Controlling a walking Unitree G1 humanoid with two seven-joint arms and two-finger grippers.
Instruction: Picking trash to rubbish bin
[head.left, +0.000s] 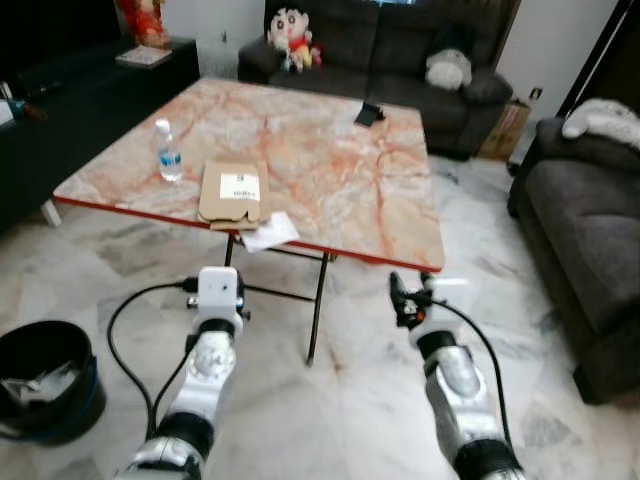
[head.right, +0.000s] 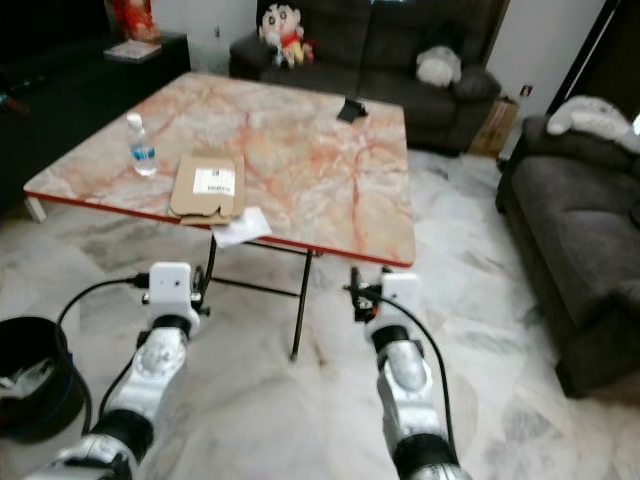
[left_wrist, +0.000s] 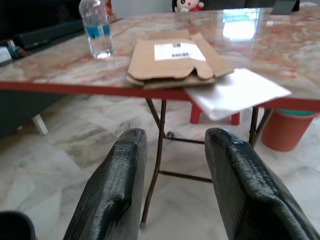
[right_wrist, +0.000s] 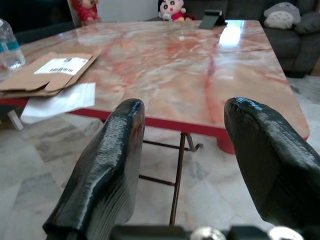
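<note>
A flattened cardboard box (head.left: 232, 192) with a white label lies near the front edge of the marble table (head.left: 340, 160). A white sheet of paper (head.left: 268, 232) pokes out from under it over the edge. To their left stands a clear water bottle (head.left: 168, 152). A black rubbish bin (head.left: 45, 385) with some trash inside sits on the floor at my lower left. My left gripper (left_wrist: 172, 185) is open and empty, held low in front of the table edge below the cardboard. My right gripper (right_wrist: 182, 165) is also open and empty, facing the table's right front corner.
A small black device (head.left: 369, 114) lies at the table's far side. Dark sofas (head.left: 590, 230) stand to the right and behind the table, with plush toys (head.left: 292, 38) on the back one. An orange bucket (left_wrist: 285, 130) sits under the table. Marble floor lies between me and the table.
</note>
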